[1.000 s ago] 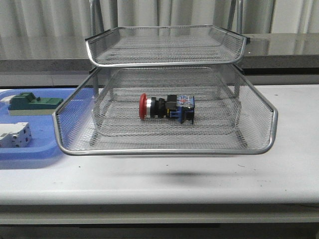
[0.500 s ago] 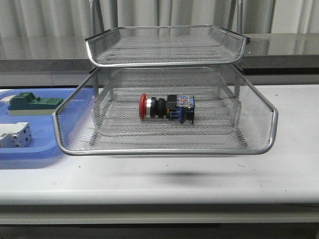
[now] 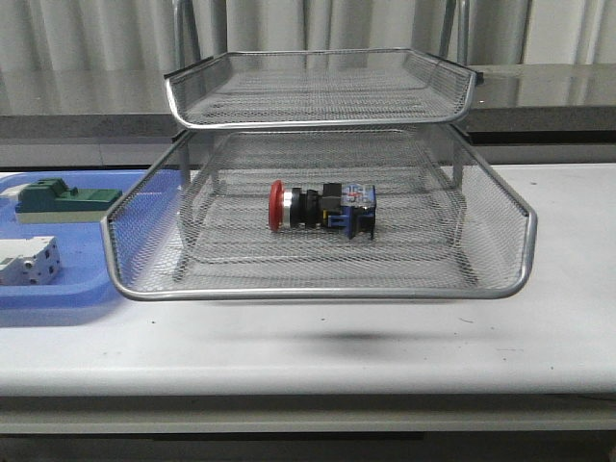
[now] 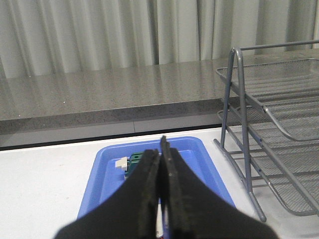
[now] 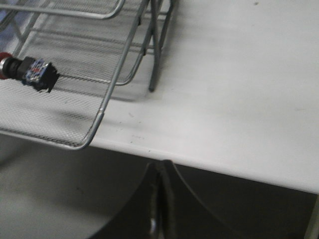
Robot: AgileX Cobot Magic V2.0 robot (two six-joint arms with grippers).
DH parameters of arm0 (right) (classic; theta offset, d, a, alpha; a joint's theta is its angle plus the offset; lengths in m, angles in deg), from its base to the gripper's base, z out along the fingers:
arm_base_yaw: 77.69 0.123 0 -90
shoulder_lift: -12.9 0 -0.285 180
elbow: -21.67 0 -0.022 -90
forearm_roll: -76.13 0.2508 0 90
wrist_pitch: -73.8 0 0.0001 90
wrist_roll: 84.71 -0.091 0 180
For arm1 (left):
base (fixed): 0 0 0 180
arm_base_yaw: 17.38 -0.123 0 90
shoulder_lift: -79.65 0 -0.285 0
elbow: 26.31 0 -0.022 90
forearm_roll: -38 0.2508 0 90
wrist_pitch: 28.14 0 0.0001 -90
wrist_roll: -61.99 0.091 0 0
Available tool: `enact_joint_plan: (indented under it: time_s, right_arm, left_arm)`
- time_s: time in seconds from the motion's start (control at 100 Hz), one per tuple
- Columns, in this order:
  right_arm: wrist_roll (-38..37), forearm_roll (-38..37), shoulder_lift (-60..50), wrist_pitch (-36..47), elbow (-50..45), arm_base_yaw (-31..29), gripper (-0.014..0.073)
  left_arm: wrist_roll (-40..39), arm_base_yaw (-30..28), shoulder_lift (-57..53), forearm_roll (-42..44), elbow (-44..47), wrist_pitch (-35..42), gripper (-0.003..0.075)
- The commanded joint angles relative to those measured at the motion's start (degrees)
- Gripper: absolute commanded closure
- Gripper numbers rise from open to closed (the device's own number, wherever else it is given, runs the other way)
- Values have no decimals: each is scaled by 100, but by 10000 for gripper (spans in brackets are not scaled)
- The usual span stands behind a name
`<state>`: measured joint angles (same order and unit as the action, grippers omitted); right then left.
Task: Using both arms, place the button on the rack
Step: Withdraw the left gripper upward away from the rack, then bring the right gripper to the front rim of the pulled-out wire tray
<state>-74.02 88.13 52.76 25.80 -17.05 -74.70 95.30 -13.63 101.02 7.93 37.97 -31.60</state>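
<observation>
The button [image 3: 320, 208], red head to the left, lies on its side in the lower tier of the silver wire-mesh rack [image 3: 318, 289]. It also shows in the right wrist view [image 5: 29, 71], on the mesh of the rack [image 5: 107, 97]. Neither arm shows in the front view. My left gripper [image 4: 160, 152] is shut and empty, in front of the blue tray [image 4: 104, 174], left of the rack [image 4: 259, 124]. My right gripper [image 5: 160, 172] is shut and empty, off the table's front edge, away from the button.
The flat blue tray [image 3: 58, 289] at the left holds a green block part [image 3: 58, 200] and a white terminal block [image 3: 29, 260]. A grey counter and curtain stand behind the table. The table's front edge [image 5: 209, 172] runs just ahead of my right gripper.
</observation>
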Motion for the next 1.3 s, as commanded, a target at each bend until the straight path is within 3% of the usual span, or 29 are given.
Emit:
enact_joint_plan:
  time_s: [0.0, 0.33, 0.51, 0.88, 1.29]
  right_arm:
    - [814, 659, 538, 451, 188, -16, 663]
    - [3933, 2995, 2152, 504, 209, 245, 663]
    - [5195, 3327, 2781, 498, 209, 938, 663]
    - [5615, 3321, 3784, 698, 209, 2086, 663]
    - [5832, 3260, 4805, 1938, 209, 2671, 663]
  left_arm:
    - [-72, -13, 45, -75, -140, 403, 740]
    - [-72, -13, 45, -75, -140, 403, 740]
    - [-72, -13, 45, -75, -140, 403, 740]
    - [-72, -13, 45, -75, -140, 403, 740]
    - [-72, -13, 45, -75, -140, 403, 740]
